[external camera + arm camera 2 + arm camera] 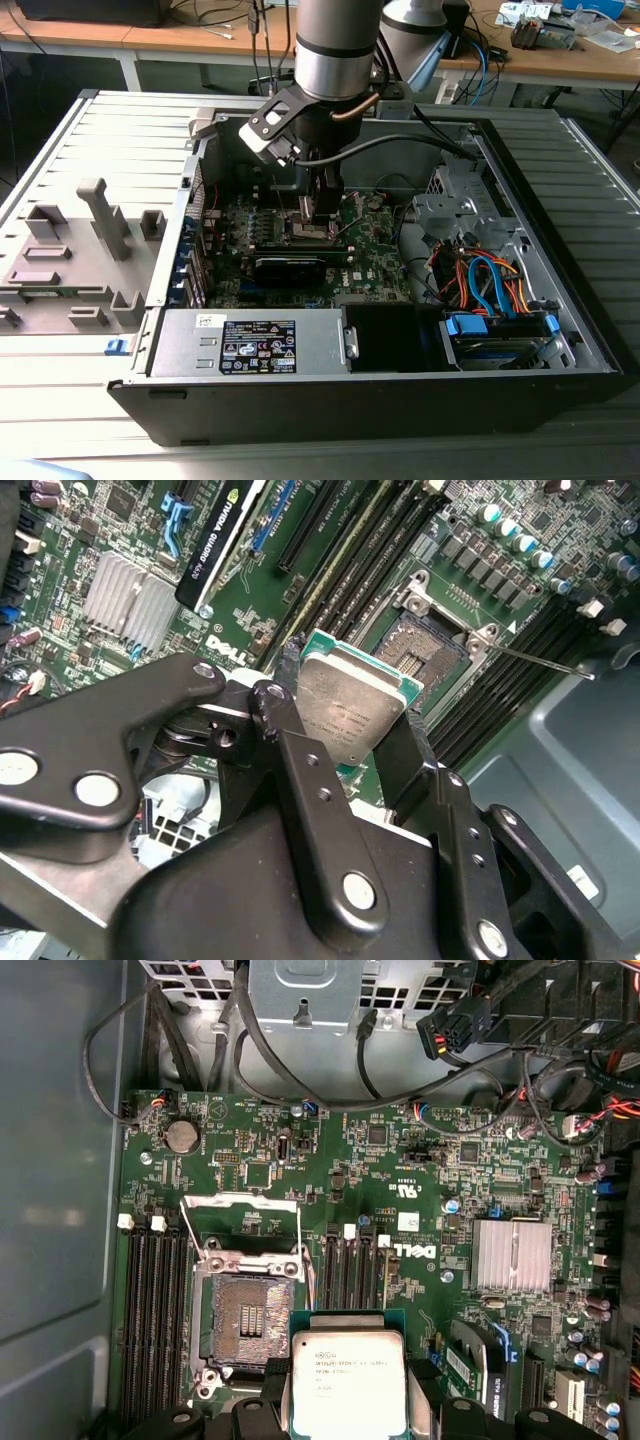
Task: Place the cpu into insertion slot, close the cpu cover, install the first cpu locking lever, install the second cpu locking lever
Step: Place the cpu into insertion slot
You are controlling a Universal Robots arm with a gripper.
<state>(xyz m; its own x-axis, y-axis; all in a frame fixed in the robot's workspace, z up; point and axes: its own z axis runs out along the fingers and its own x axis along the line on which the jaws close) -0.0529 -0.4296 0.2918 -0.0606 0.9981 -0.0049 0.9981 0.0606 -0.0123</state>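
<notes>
**A:** What did the exterior view hold, by count?

**B:** One arm (335,50), one gripper (320,212), and one open computer case (560,330) lying on the tabletop (60,400), with one green board (375,255) inside. The arm stood upright over the case with its wrist turned down. The gripper hung right above the insertion slot (303,236).

**A:** And the second wrist view?

**B:** There was one cpu (350,710), silvery side up, and two black fingers (290,750) clamped on its opposite edges. One insertion slot (425,650) lay open with its dark centre bare. The cpu was held just beside the slot, over one of its corners and raised off the board, not seated. One thin metal rod (540,662) ran outward from another corner of the slot.

**A:** The first wrist view?

**B:** It showed the same single cpu (347,1380) in the fingers, partly over a corner of the slot (250,1315). One cpu cover (240,1200) stood raised at the slot's edge, on the side away from the cpu. Two banks of long dark memory sockets flanked the slot, one on each side. One ribbed heatsink (512,1255) sat well apart from the slot, beyond the bank nearer the cpu. One coin battery (182,1137) lay beyond the cover.
</notes>
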